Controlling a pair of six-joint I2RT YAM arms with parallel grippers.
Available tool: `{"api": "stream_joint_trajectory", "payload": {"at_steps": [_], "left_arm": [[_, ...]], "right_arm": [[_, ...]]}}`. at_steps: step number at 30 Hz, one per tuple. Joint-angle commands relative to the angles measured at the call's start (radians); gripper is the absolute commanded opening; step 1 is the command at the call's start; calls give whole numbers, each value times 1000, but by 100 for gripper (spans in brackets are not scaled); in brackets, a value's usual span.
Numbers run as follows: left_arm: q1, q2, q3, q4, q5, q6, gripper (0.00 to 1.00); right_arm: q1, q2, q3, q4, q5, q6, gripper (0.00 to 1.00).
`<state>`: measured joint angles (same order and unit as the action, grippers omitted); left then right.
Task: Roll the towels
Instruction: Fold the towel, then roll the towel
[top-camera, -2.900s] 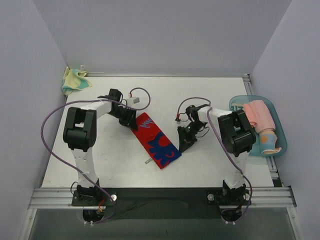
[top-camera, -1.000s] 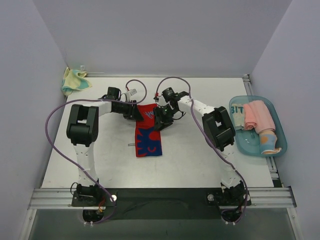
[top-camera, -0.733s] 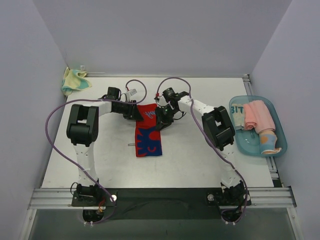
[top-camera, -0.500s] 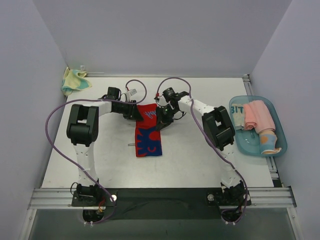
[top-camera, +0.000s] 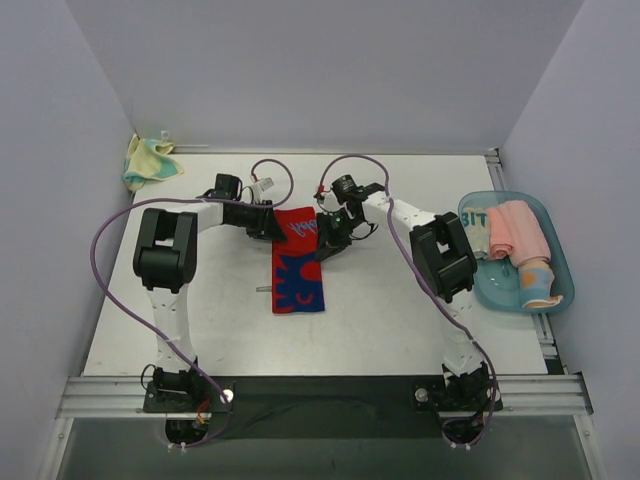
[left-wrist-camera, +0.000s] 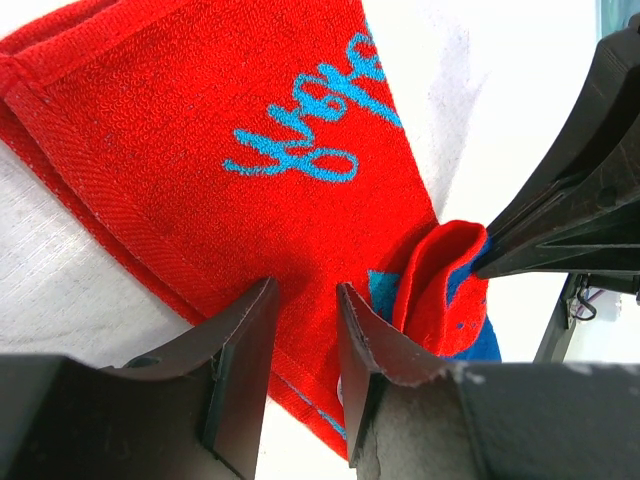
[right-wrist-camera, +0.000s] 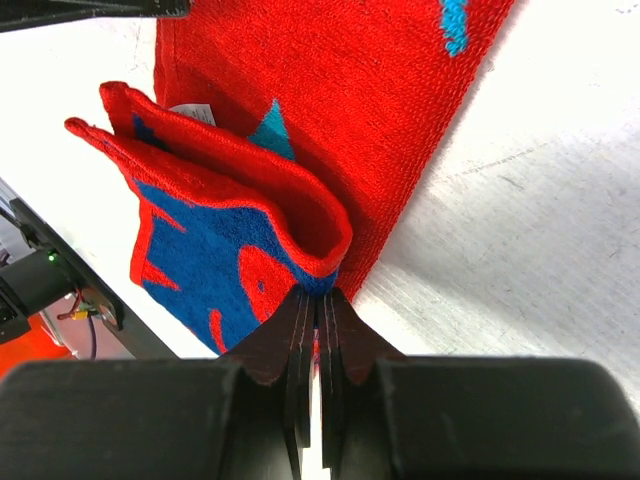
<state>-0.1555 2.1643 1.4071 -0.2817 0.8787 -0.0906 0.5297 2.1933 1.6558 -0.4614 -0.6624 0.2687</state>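
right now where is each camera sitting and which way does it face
Top external: above and behind the arms, looking down on the table; both arms show, left end effector and right end effector meeting at the red towel.
Left wrist: on the left arm, low over the towel, facing the right arm's tip; its own fingers, slightly apart, show at the bottom.
Right wrist: on the right arm, looking down its shut fingers at the raised fold they pinch.
Shared: both wrist views show that same fold.
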Motion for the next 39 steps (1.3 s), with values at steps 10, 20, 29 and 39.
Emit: {"api": "stream_joint_trajectory", "payload": {"at_steps": [10, 20, 29, 39], "left_arm": [[-1, 14, 16, 15, -24, 18, 46], [74, -348, -48, 23, 85, 84, 76], [-44, -835, -388, -254, -183, 718, 65], [-493, -951, -651, -237, -549, 910, 54]], "right_arm": [[-11, 13, 55, -22, 7, 7, 0], [-31, -122, 3, -74, 66, -25, 32], [7, -230, -14, -94, -49, -11, 37], [82, -96, -90, -30, -178, 40, 26]]}}
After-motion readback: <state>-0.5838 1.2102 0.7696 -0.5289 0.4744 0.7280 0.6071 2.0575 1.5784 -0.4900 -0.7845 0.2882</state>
